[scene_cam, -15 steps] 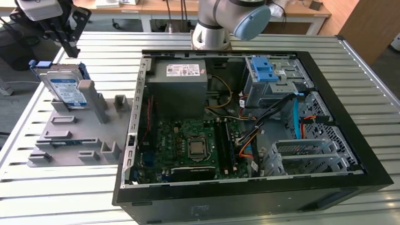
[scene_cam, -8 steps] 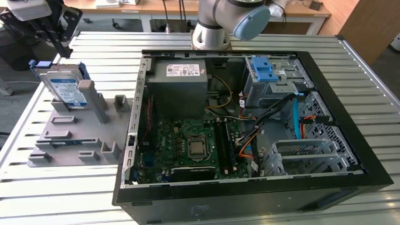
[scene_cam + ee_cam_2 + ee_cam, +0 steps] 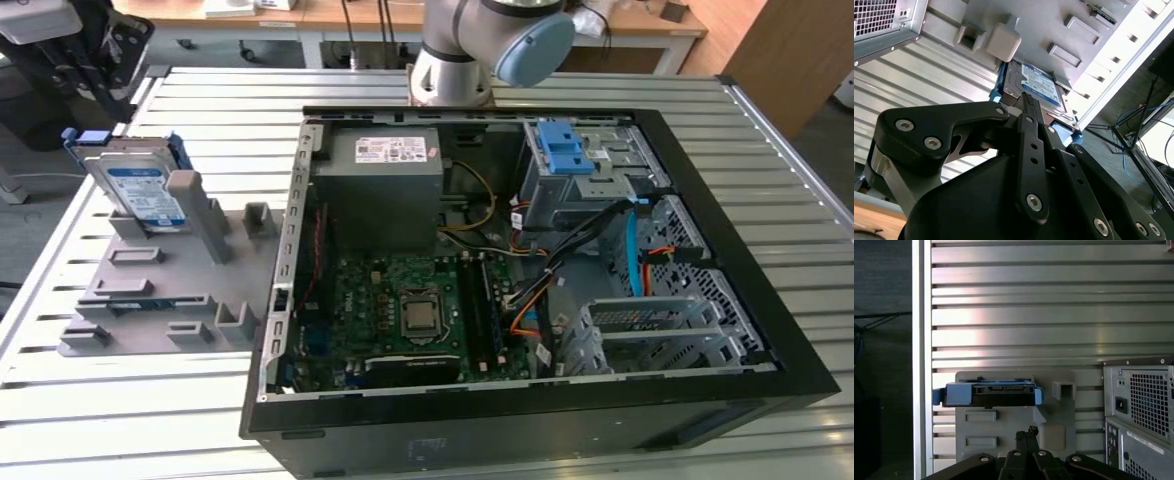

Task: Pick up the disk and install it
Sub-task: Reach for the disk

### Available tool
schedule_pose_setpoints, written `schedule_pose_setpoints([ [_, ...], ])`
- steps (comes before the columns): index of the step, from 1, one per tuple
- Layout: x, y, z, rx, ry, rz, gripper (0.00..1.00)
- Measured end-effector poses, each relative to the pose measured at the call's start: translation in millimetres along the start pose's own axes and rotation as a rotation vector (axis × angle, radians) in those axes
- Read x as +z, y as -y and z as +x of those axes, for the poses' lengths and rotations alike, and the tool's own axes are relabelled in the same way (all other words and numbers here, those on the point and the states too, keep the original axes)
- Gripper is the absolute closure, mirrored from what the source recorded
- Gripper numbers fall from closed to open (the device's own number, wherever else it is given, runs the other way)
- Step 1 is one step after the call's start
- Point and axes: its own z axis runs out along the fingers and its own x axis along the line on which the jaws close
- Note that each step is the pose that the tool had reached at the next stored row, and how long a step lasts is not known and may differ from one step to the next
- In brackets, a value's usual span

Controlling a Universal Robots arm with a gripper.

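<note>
The disk (image 3: 138,188) stands on edge at the upper left of the exterior view, well apart from the open computer case (image 3: 534,440) that takes up the middle and right. It is a flat silver drive. Its broad face carries a white label with a blue band and dark print, and a blue plastic carrier frame runs round its edges and sticks up at the top corner. It sits upright, leaning back a little, in a slot of the grey fixture (image 3: 160,275), with a grey post touching its near side.

In the first wrist view you see the disk (image 3: 989,394) edge-on, a blue strip with a dark connector edge, lying across the end of the fixture.

The gripper (image 3: 1026,432) has its two black fingers pressed together with nothing between them. It hangs clear of the disk and points toward it. In the second wrist view the fingertips (image 3: 1027,99) line up with the labelled face.

Fixture and case rest on a slatted metal table (image 3: 134,430). Inside the case, a grey power supply (image 3: 380,185) sits beside a green motherboard (image 3: 414,300), and a blue latch bracket (image 3: 567,150) tops the drive bay. The arm (image 3: 474,45) rises behind the case.
</note>
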Motion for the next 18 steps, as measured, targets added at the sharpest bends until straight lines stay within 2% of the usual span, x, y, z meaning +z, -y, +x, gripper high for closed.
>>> schedule_pose_setpoints([
  [5, 0.7, -2.0, 11.7, 0.000, 0.0000, 0.0000, 0.89],
  [12, 4.0, -10.9, 29.4, 0.000, 0.0000, 0.0002, 0.89],
  [18, 5.7, -14.9, 44.2, 0.000, 0.0000, 0.0002, 0.89],
])
